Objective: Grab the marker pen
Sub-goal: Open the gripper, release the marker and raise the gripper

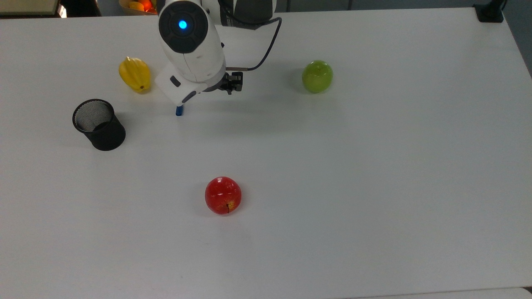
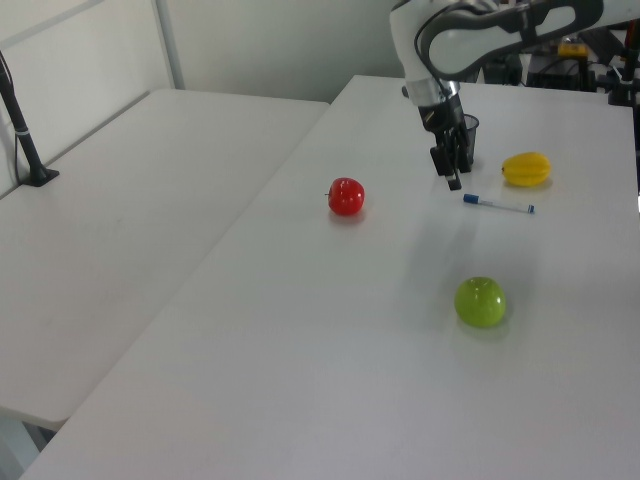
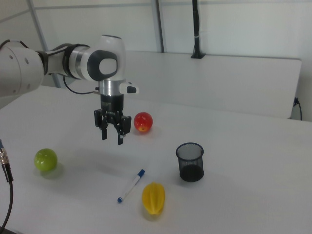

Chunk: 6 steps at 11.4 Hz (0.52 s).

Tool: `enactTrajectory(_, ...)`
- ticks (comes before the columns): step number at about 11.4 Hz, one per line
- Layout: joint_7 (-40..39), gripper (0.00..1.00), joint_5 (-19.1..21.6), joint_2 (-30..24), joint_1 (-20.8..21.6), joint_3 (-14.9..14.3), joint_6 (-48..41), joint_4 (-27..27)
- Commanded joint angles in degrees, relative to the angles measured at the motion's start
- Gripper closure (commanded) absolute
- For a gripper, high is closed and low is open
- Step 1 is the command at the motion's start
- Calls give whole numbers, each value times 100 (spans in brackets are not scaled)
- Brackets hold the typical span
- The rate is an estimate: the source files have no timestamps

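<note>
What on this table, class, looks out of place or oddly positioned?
The marker pen lies flat on the table beside the yellow fruit, not in the upright mesh cup. The gripper hangs open above the table, holding nothing.
</note>
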Motion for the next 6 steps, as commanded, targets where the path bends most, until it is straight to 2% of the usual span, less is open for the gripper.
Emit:
enactTrajectory(1,100,24,-53,-587,-201,-27,10,-197)
enactTrajectory(2,118,0,-35,-702,-271,-27,-7,-189)
enactTrajectory(6,153,0,35,-1334,-640,-27,-604,-171)
